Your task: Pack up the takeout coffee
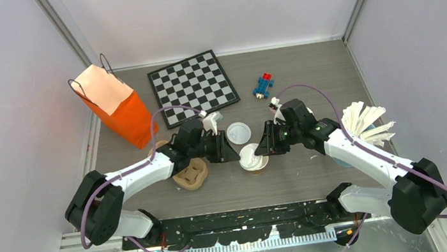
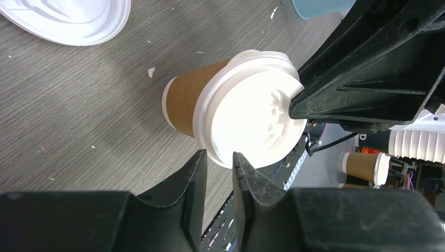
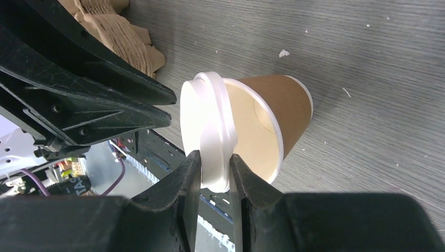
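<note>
Enclosing grey tbl (image 1: 329,68) w/ cup (image 1: 254,159): 3 pale walls (image 1: 212,5).

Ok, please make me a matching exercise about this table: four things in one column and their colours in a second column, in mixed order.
Things:
1. paper bag
2. chessboard
3. toy figure
4. coffee cup

Colours:
a. brown, with a white lid
b. blue and red
c. orange
d. black and white squares

Pairs: 1-c; 2-d; 3-b; 4-a
</note>
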Available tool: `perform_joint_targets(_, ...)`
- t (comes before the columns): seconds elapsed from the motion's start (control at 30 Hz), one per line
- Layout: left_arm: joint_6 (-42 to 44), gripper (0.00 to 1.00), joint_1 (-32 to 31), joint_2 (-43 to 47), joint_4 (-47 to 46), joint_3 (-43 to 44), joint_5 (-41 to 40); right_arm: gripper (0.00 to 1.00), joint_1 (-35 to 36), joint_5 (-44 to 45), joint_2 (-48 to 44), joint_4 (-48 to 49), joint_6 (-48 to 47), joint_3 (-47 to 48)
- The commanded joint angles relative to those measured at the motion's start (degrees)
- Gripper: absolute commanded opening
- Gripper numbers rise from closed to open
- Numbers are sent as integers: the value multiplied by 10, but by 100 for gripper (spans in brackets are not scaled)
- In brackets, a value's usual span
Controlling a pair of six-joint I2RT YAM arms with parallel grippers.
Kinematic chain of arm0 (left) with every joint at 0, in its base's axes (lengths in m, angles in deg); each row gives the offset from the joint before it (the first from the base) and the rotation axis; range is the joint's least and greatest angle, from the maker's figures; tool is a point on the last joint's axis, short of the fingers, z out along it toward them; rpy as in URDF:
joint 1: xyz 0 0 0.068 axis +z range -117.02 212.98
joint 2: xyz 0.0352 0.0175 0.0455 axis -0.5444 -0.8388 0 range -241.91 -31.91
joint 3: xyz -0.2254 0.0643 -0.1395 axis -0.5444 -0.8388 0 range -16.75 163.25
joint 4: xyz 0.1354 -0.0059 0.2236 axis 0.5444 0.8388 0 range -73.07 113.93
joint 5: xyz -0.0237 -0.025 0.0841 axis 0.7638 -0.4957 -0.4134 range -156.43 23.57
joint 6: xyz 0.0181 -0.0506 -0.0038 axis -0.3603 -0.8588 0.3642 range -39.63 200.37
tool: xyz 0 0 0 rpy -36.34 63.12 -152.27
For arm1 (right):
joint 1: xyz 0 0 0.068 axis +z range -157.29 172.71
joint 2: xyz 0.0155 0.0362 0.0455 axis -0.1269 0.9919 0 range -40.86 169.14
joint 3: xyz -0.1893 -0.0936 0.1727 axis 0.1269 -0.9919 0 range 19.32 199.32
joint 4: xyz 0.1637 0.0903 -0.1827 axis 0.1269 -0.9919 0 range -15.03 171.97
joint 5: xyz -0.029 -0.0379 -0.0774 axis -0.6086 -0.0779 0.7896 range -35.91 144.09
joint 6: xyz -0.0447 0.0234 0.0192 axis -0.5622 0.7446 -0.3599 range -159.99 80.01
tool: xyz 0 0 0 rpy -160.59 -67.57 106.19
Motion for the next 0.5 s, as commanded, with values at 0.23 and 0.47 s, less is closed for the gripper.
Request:
perform_joint_targets(0.23,2,42,-1,33,-1,29,-7,29,-3,0,-29,1,-10,21)
perform_joint_targets(0.47,10,50,-1,47,17,30,-16,29,-6,-14,-41,10,-8,19)
